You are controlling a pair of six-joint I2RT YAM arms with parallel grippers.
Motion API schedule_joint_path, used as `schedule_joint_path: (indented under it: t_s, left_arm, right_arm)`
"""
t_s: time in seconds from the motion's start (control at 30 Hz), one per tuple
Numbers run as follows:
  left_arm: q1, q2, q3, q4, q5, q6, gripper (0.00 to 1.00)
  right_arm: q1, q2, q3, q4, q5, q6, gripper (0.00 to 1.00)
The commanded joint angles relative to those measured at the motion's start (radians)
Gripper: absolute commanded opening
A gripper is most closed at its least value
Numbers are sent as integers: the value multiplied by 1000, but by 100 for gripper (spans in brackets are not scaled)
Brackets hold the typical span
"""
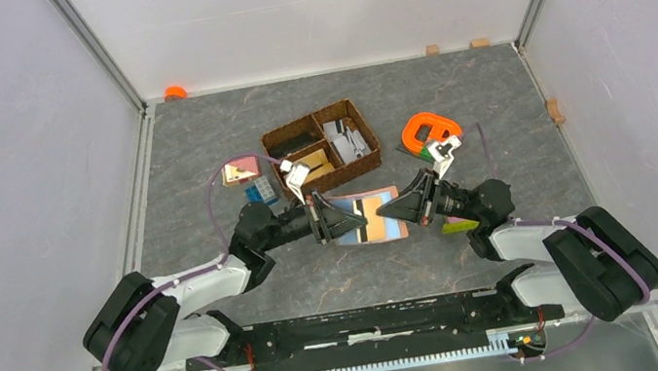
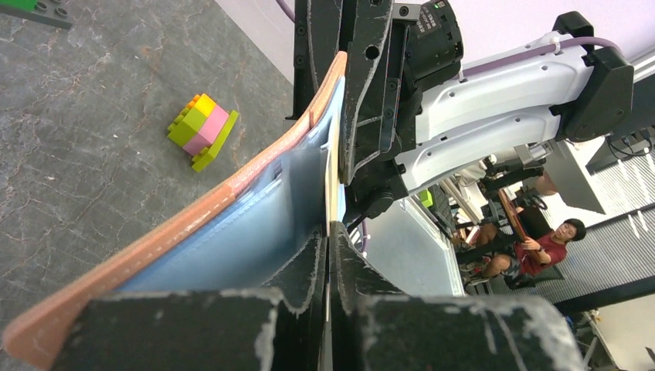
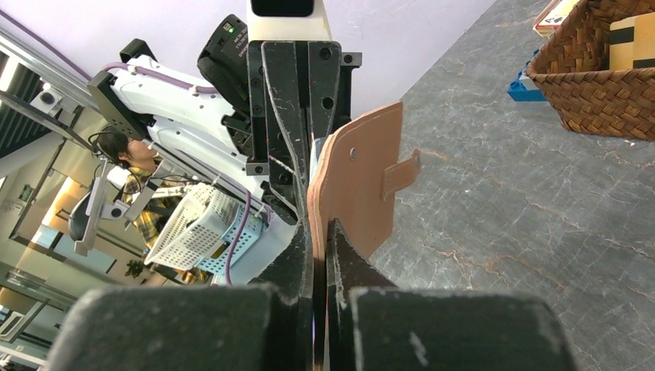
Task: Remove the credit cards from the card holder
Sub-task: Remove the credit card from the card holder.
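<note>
Woven basket [image 3: 595, 97] (divided), orange plastic piece [image 1: 415, 128], blue block [image 1: 259, 192]

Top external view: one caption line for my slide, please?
Right gripper holds the open card holder while left gripper grips a card in it.

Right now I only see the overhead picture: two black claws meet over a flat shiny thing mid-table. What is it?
Observer: The left wrist camera shows a reddish-brown leather card holder, spread open, with pale blue shiny sleeves inside.
Operator: Are both claws holding it?
Observer: No. Each wrist camera shows its own claw shut: the left claw on a card in the holder, the right claw on the holder itself.
Operator: Any card visible?
Observer: A yellow card with a black stripe, beside the blue sleeve at the left claw's fingertips.
</note>
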Motion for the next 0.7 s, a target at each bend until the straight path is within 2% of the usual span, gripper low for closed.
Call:
schedule_joint_path:
  t_s: [0.0,0.1,0.33,0.67]
  left_arm:
    - [3,-43,34,-46,-39,22,2]
    - [8,-79,21,-84,-78,40,2]
    - [23,-177,-25,-129,-172,75,2]
    - [30,-210,-42,-175,-243,94,2]
  right_arm:
    - [-9,-18,-2,29,2,-30,0]
    - [-37,-23,-15,4,16,-41,0]
    - [-88,-6,-45,64,17,2,1]
    - [-132,-7,-68,67,28,15,0]
